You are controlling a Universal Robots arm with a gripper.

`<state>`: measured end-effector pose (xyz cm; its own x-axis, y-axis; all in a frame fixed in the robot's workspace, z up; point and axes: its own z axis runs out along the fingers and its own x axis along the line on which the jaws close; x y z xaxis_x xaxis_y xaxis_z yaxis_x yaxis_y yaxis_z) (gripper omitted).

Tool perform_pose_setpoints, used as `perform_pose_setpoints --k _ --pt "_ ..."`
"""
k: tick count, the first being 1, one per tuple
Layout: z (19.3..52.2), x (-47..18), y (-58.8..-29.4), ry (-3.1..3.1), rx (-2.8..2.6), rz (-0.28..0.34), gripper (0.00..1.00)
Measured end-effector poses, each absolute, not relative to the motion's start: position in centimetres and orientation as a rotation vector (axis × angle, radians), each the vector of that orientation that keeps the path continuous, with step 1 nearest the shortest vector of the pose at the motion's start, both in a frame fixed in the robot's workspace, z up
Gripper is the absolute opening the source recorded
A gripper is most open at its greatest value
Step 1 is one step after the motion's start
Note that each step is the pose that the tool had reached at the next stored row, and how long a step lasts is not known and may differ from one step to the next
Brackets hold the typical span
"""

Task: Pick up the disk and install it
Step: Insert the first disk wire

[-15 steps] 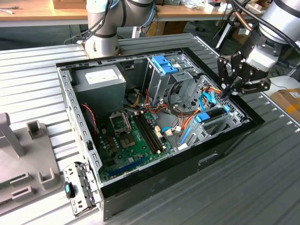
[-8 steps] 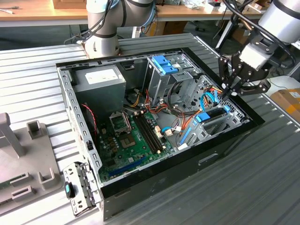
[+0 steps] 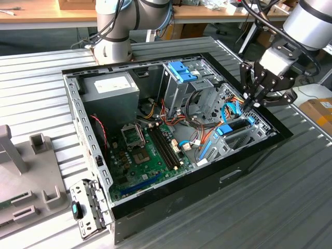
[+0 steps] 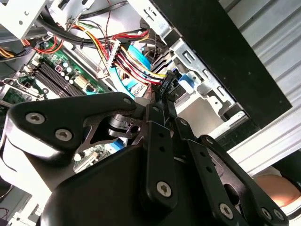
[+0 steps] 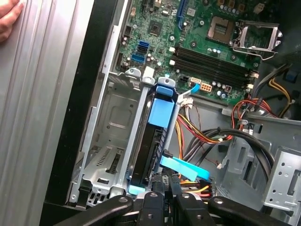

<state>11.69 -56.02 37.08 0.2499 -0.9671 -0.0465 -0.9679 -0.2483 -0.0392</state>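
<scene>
Ribbed grey metal worktop (image 3: pixel 290 197), wooden benches behind. Open black computer case (image 3: pixel 244 166) lying on its side: green motherboard (image 3: pixel 150 150), grey power-supply box (image 3: pixel 111 91), silver cage with blue latch (image 3: pixel 182 72). Disk (image 5: pixel 151 150), dark slab with light-blue rails, seated edge-on in silver drive bay near case wall. Black claw (image 3: pixel 251 104) over bay; fingers (image 5: pixel 155 200) pressed together at disk's end by cable connector, grip on anything unclear. Person's hand (image 5: pixel 9 19) rests on worktop.

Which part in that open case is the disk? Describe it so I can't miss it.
Start at the open computer case, then the silver drive bays along its black wall. The disk stands on edge in a bay by the gripper: dark slab, light-blue rails, unlike the bare bay beside it.
</scene>
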Motion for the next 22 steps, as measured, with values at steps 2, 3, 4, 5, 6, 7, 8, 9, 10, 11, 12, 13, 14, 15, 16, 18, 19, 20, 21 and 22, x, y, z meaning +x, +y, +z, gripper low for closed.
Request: perform_pose_setpoints --k 2,3,4,5,6,7,8,9,10,11,12,13,14,15,16,18,19,20,21,22 --pt "37.0 11.4 -56.0 1.896 -2.43 0.019 0.16" --pt "37.0 11.3 -56.0 1.899 -2.427 0.019 0.16" --pt "37.0 11.2 -56.0 1.903 -2.424 0.019 0.16" --pt "37.0 11.1 -56.0 1.908 -2.42 0.019 0.16" --pt "36.9 11.0 -56.0 1.913 -2.416 0.019 0.16" --pt "36.9 11.0 -56.0 1.92 -2.411 0.018 0.16" --pt "36.9 11.0 -56.0 1.943 -2.393 0.017 0.16" --pt "36.9 11.0 -56.0 1.97 -2.371 0.016 0.16" --pt "36.9 11.0 -56.0 2.0 -2.345 0.015 0.16" --pt "36.9 11.0 -56.0 2.024 -2.324 0.014 0.16" --pt "36.8 11.0 -56.0 2.036 -2.314 0.013 0.16" --pt "36.8 10.8 -56.2 2.121 -2.239 0.007 0.16" --pt "36.5 10.1 -56.6 2.123 -2.235 0.004 0.16" --pt "36.5 10.1 -56.6 2.124 -2.234 0.004 0.16" --pt "36.4 10.1 -56.6 2.125 -2.233 0.004 0.16" --pt "36.4 10.1 -56.7 2.125 -2.233 0.003 0.16" --pt "36.4 10.1 -56.7 2.126 -2.234 0.002 0.16" --pt "36.4 10.1 -56.7 2.126 -2.234 0.001 0.16" --pt "36.4 10.1 -56.7 2.126 -2.234 0.001 0.16" --pt "36.4 10.1 -56.7 2.126 -2.234 0.001 0.16"
